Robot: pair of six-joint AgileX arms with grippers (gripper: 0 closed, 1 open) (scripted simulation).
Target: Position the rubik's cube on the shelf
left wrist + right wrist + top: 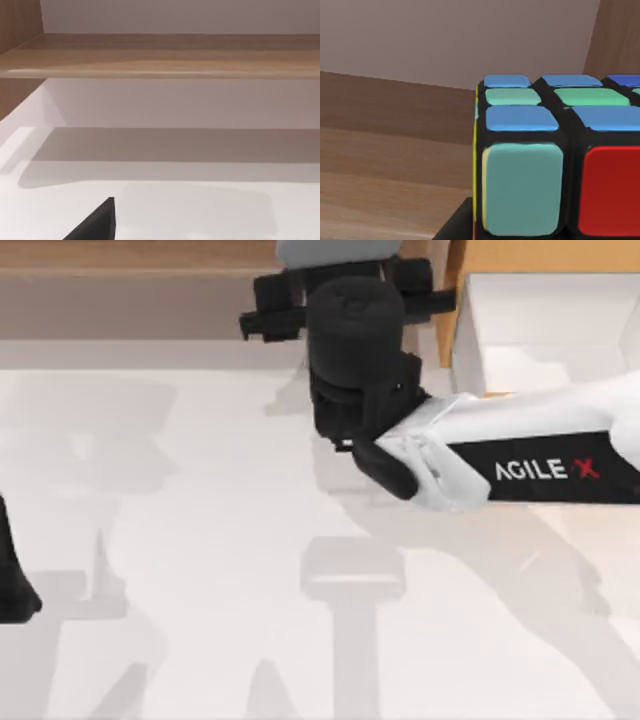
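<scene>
Wooden shelf (395, 165) lies bare beside rubik's cube (555, 160); jaws' state untellable.

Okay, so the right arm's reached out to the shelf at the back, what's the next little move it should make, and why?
Probably ease the right gripper down a touch and let go. The right wrist view shows the rubik's cube close up with the shelf board just beneath and wood behind, so it seems over its spot. The left arm sits parked at the table's left edge.

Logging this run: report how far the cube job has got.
Done: the right gripper has reached the shelf. In hand: the cube sits close before its wrist camera, over the wooden board. Left: release, not confirmed, and retreat. Left arm idles at the table's left edge.
</scene>
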